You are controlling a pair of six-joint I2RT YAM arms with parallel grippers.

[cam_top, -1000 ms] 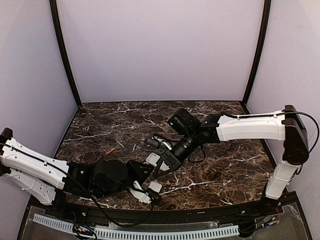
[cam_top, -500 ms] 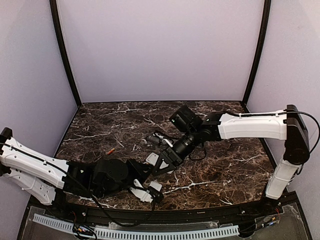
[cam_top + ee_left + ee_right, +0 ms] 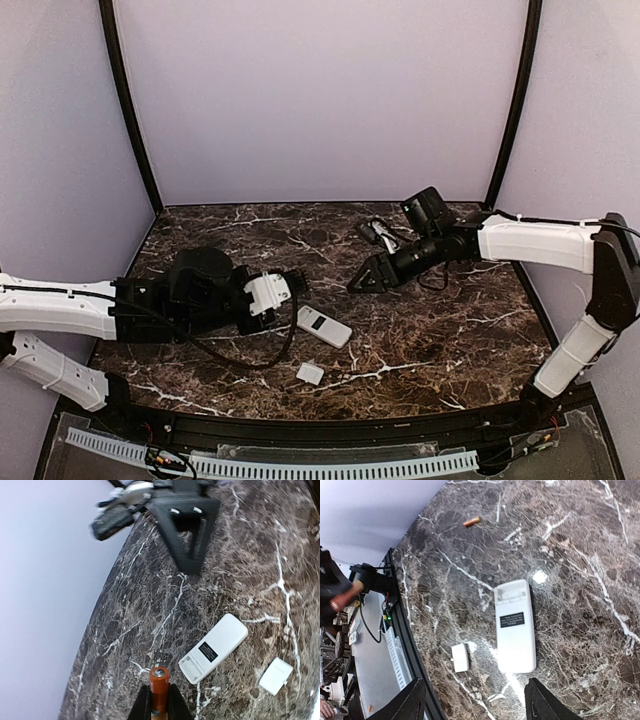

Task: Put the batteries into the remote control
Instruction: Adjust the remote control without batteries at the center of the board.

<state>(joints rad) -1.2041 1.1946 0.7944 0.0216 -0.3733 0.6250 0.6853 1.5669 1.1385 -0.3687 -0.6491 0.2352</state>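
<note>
1. Where the table [image 3: 450, 340] ran nearest its front edge, we saw a small white cover [image 3: 310, 374] lying flat.
2. Just beyond it, we found the remote [image 3: 324, 326] lying face down, its battery recess uncovered.
3. We saw the left gripper [image 3: 159, 702] clamped on one orange battery [image 3: 159, 680], near the remote.
4. Farther back, the right gripper [image 3: 358, 285] hung with jaws apart, holding nothing.
5. We saw a second battery [image 3: 471, 521] lying loose, well apart from the remote.

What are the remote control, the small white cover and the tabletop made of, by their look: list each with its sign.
Remote control: probably plastic, a white, smooth matt shell with a printed black label.
Cover: likely the same white plastic, thin and flat.
Tabletop: dark brown with white veins, like polished marble; it may be a printed laminate, the pictures cannot tell.
</note>
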